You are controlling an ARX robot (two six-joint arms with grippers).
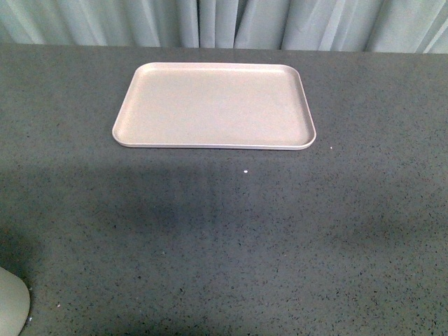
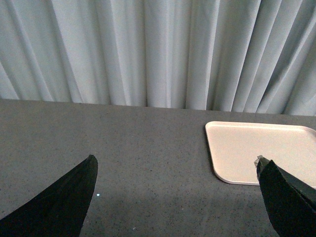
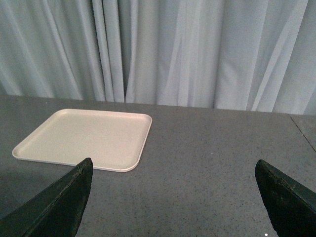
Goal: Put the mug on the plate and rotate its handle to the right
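Observation:
The plate (image 1: 213,105) is a beige rectangular tray lying empty on the dark grey table toward the far side. It also shows in the left wrist view (image 2: 261,148) and the right wrist view (image 3: 84,136). The mug and its handle are out of view in all frames. My left gripper (image 2: 175,159) is open and empty above the table, to the left of the plate. My right gripper (image 3: 173,162) is open and empty above the table, to the right of the plate. Neither arm shows in the front view.
A speckled dark grey table (image 1: 231,238) spreads in front of the plate. Pale curtains (image 1: 224,21) hang behind its far edge. A pale rounded object (image 1: 10,304) is cut off at the near left corner; I cannot tell what it is.

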